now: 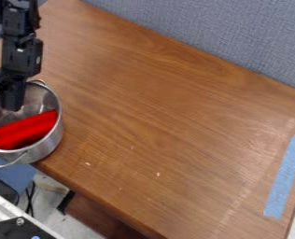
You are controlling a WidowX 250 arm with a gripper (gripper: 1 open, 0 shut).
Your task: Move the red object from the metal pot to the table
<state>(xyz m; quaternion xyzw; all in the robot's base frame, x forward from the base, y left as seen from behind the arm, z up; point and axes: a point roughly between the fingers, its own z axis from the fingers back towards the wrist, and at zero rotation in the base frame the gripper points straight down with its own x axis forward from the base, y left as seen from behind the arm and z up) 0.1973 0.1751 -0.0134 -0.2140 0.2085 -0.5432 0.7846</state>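
The metal pot stands at the table's left front corner, its wire handle hanging over the front edge. The red object lies slanted inside it, filling most of the pot's width. My black gripper reaches down from the top left into the pot's rear left side, its fingertips just at the upper left end of the red object. The fingers look shut and narrow. Whether they pinch the red object is not visible from this view.
A strip of light blue tape lies near the table's right edge. A grey-blue wall runs behind the table. The table's front edge falls off close to the pot, with dark equipment below it.
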